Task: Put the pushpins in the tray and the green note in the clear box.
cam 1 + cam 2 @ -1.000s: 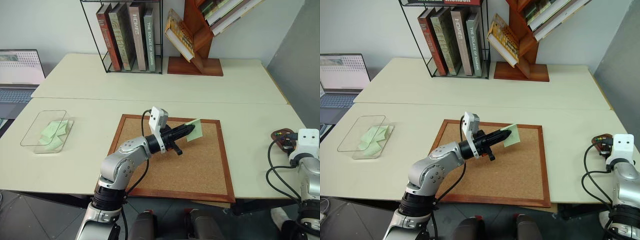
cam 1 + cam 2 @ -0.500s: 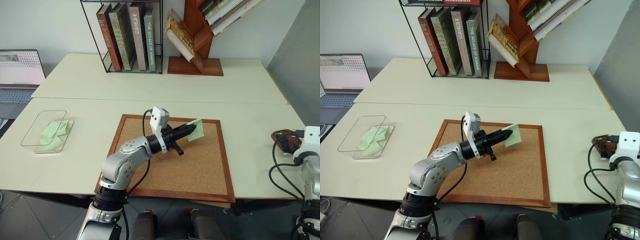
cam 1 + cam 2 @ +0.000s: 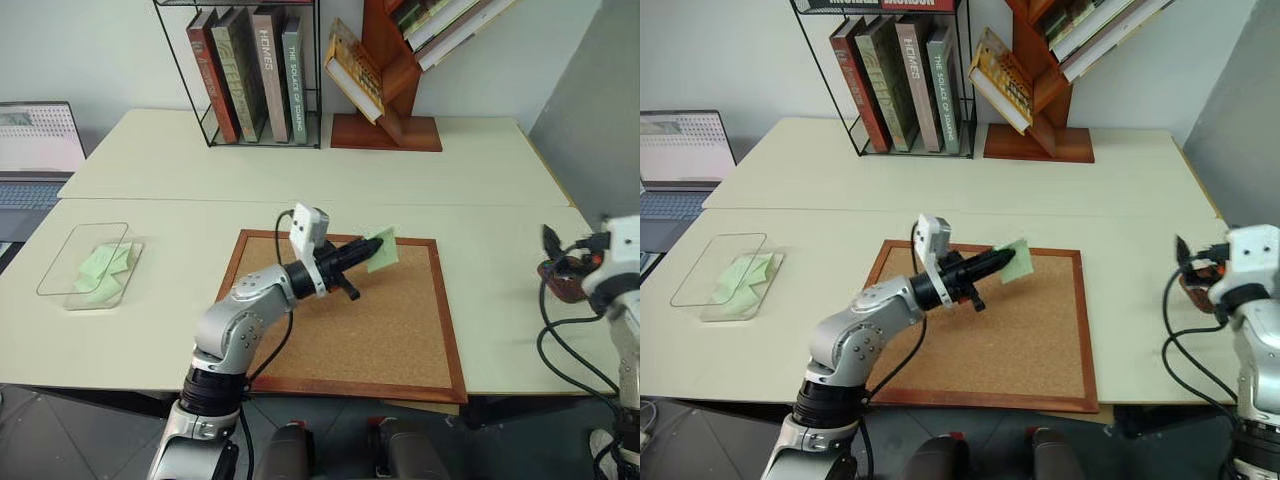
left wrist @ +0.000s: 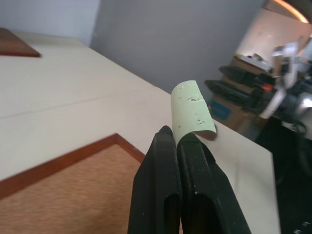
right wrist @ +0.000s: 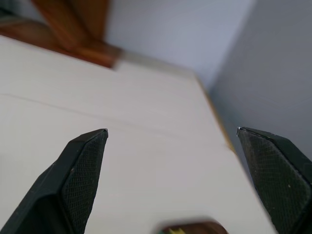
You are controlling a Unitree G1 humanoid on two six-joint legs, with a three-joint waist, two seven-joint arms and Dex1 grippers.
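We pinch green note in left gripper above corkboard; right gripper fingers spread wide, empty, near tray; clear box far left.

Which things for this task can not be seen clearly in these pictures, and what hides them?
- Pushpins: too small to make out in the tray in the head views; the right arm's cables cross it.
- Tray: cut off by the bottom edge in the right wrist view.
- Green note: its lower part sits hidden between the left end effector fingers.
- Clear box: the number of notes inside is unclear.
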